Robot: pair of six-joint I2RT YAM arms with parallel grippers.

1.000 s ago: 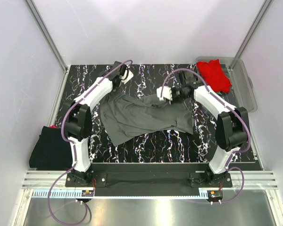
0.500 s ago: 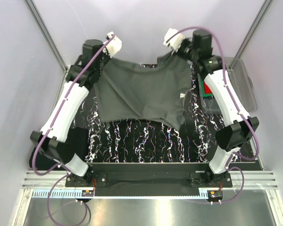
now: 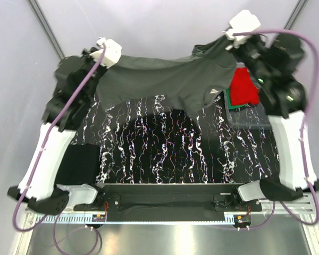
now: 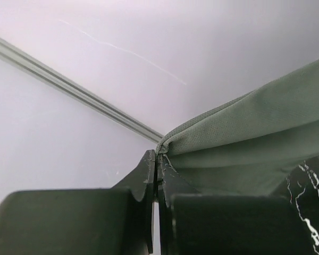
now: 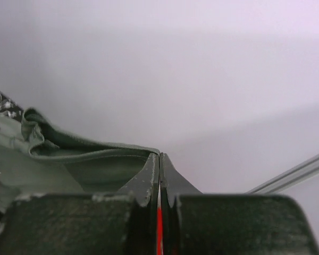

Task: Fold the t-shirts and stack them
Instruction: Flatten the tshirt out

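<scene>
Both arms are raised high and reach toward the far wall, elbows spread outward. The left gripper (image 4: 158, 155) is pinched tight on 1 top corner of the dark grey t-shirt (image 3: 165, 85). In the left wrist view I see the hem bunched right at the closed tips. The right gripper (image 5: 159, 157) is clamped the same way on the other top corner, with a folded hem running off to its left. In the top view the left gripper (image 3: 104, 59) sits lower than the right gripper (image 3: 229, 42), so the shirt's top edge slopes.

The shirt hangs stretched between the 2 grippers above the far half of the marbled black table (image 3: 175, 154). Its lower edge droops free, and I cannot tell whether it touches the surface.

I see 1 small white tag (image 3: 211, 91) near the shirt's right side. Any writing on it is too small to read.

The clear plastic tub (image 3: 253, 121) sits at the far right, partly hidden by the right arm. It holds a red t-shirt (image 3: 243, 87), with a strip of green cloth (image 3: 233, 104) under its near edge. A black t-shirt (image 3: 80, 164) lies at the table's near left, beside the left arm.
</scene>
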